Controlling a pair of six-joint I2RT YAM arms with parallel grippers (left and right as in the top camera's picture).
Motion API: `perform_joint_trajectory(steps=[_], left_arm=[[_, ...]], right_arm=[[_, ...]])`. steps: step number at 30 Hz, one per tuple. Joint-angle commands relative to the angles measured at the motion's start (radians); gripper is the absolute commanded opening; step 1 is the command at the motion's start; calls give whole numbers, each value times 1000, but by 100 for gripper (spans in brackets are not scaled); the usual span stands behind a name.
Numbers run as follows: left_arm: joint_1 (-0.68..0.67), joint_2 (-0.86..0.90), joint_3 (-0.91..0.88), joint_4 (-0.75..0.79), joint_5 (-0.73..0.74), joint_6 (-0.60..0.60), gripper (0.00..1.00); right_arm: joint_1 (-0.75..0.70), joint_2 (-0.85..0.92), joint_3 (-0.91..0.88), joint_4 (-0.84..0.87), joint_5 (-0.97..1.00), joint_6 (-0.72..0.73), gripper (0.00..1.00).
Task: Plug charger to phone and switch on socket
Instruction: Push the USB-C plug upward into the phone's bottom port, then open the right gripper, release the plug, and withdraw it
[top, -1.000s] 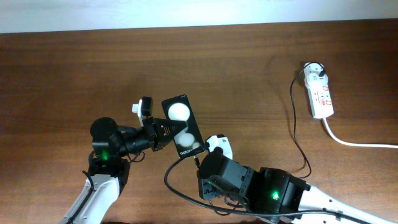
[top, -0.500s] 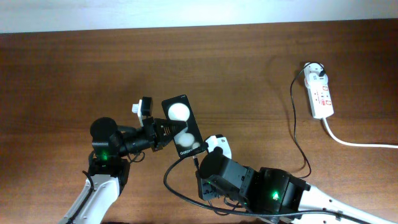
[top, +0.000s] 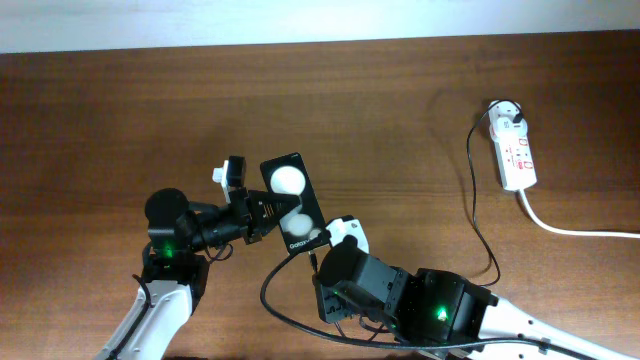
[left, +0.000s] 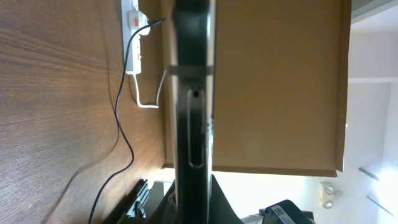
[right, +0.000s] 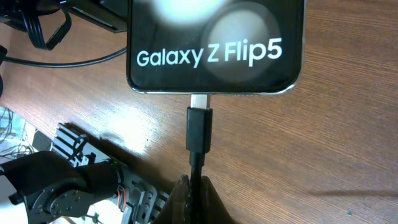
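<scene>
The black phone (top: 291, 203) is held off the table on its edge by my left gripper (top: 262, 214), which is shut on it. It shows edge-on in the left wrist view (left: 193, 93). In the right wrist view its face (right: 214, 43) reads "Galaxy Z Flip5". My right gripper (right: 198, 186) is shut on the charger cable just behind the black plug (right: 199, 127). The plug's silver tip meets the phone's bottom edge; how deep it sits I cannot tell. The white socket (top: 516, 152) lies at the far right with the white adapter (top: 510, 117) in it.
The thin black charger cable (top: 473, 200) runs from the adapter down the right side and loops under my right arm (top: 400, 300). The socket's thick white cord (top: 570, 228) leaves to the right edge. The socket and cable also show in the left wrist view (left: 134, 25).
My right gripper has crept slightly left toward the phone's bottom edge, and the cable loop below it has shifted a little. The left gripper and phone have not moved.
</scene>
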Motion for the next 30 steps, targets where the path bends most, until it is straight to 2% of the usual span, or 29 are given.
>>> perform_joint_trajectory(steps=[1,5,9,15,17,19,25,27,29,30], left_arm=[[-2,-6,23,13,33,8,0],[-2,-6,23,13,64,30,0],[-2,-6,23,13,90,114,0],[-2,-6,23,13,126,127,0],[-2,-6,23,13,121,127,0],[-2,-6,23,13,91,154,0],[-2,-6,23,12,24,161,0],[-2,-6,23,12,24,161,0],[-2,-6,23,9,28,161,0],[-2,-6,23,9,35,161,0]], right_arm=[[5,6,-2,6,6,-33,4],[5,5,-2,7,71,-56,4],[4,5,-1,14,77,-59,4],[4,5,-1,48,88,-59,5],[5,5,-1,47,84,-59,11],[6,5,-1,47,53,-59,21],[6,10,-2,22,43,-59,27],[6,40,-2,24,43,-58,26],[6,84,-2,30,43,-58,13],[6,97,-2,42,43,-58,9]])
